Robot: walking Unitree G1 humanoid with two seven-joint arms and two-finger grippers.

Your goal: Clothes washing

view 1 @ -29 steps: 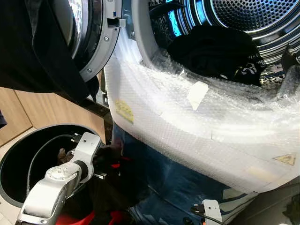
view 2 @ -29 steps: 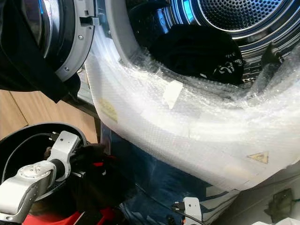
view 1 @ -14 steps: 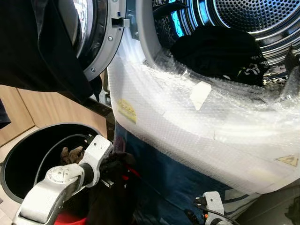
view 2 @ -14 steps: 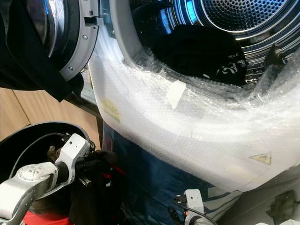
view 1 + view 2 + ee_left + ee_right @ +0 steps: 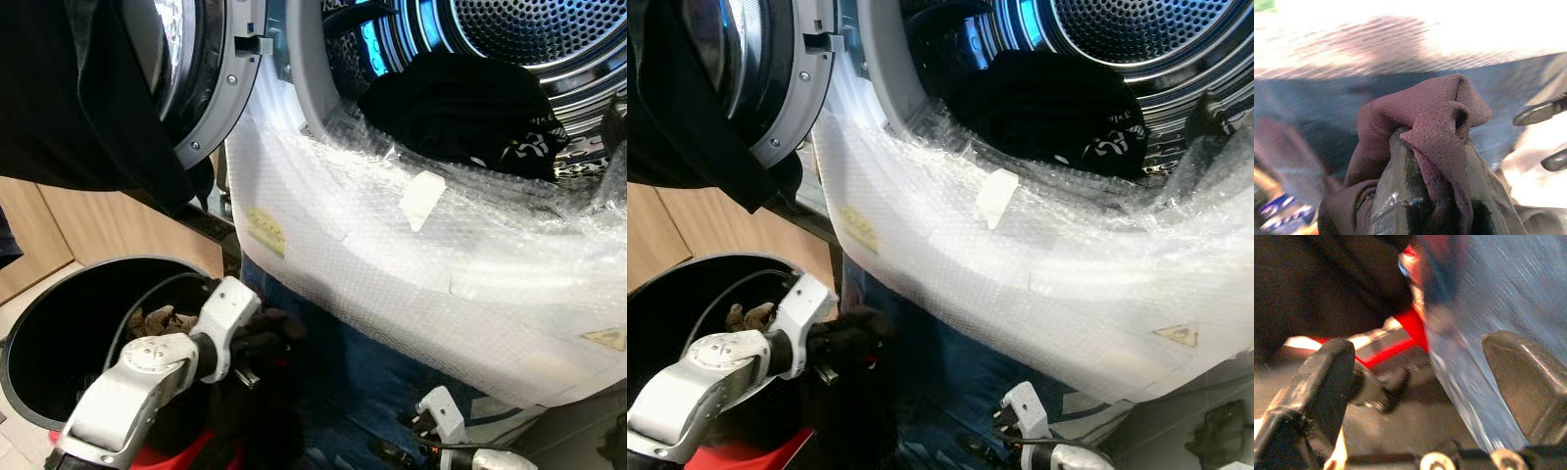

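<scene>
Left wrist view gives you the clearest read: your left gripper [image 5: 1432,161] has its two black fingers [image 5: 1396,191] pinched tight on a fold of dark maroon garment [image 5: 1420,117], the cloth bunched over the fingertips. From the head camera you see that same gripper [image 5: 265,338] low down, just beside the rim of the black laundry basket [image 5: 39,323], with the garment hanging dark below it in front of the machine's blue lower panel [image 5: 372,362]. Above, the washing machine's drum [image 5: 509,39] stands open, its front wrapped in bubble wrap [image 5: 392,255], and a heap of black clothes [image 5: 460,108] lies inside at the opening. The door [image 5: 196,78] is swung out to your left, with a black cloth [image 5: 78,108] draped over it. Your right gripper [image 5: 1425,372] sits low near the panel, fingers spread wide with nothing between them.
</scene>
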